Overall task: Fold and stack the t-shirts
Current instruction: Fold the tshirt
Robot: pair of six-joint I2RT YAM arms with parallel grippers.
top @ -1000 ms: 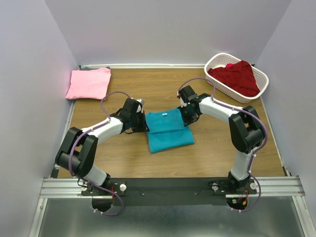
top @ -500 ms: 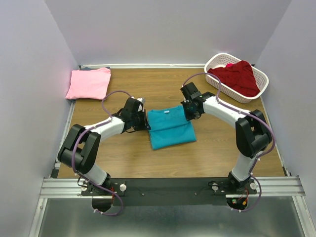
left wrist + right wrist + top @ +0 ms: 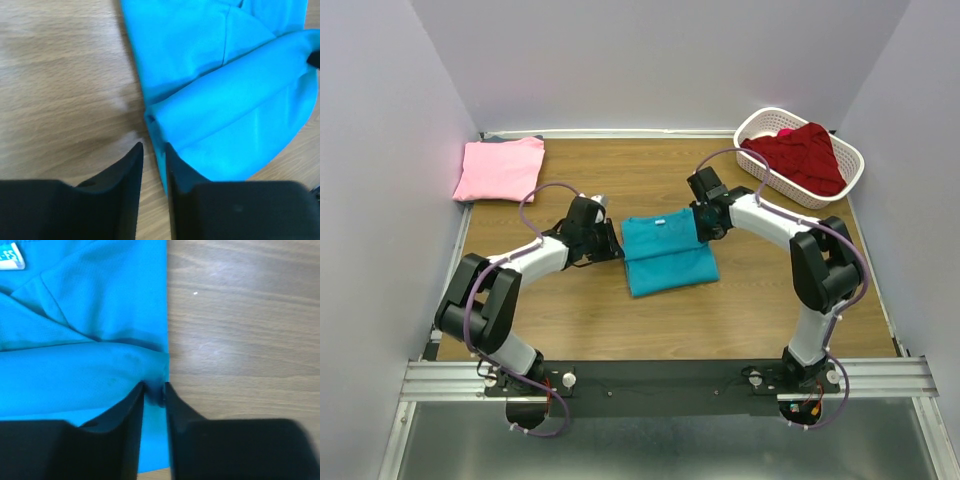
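Looking near first, I see the folded teal t-shirt [image 3: 668,255] mid-table [image 3: 570,320]. L gripper [image 3: 154,147] is at its left edge, fingers slightly apart w/ the hem in the gap. R gripper [image 3: 154,387] is likewise parted over the right-edge fold. Farther back: pink t-shirt [image 3: 500,168] folded far left, dark red t-shirt [image 3: 800,155] heaped in the white basket [image 3: 748,128].

I count five t-shirts from my console: one teal t-shirt [image 3: 668,258], two pink t-shirts, one dark blue t-shirt, one dark red t-shirt [image 3: 802,157]. One white basket [image 3: 757,121], one worktop [image 3: 620,180], two claws: left claw [image 3: 153,146], right claw [image 3: 154,386].
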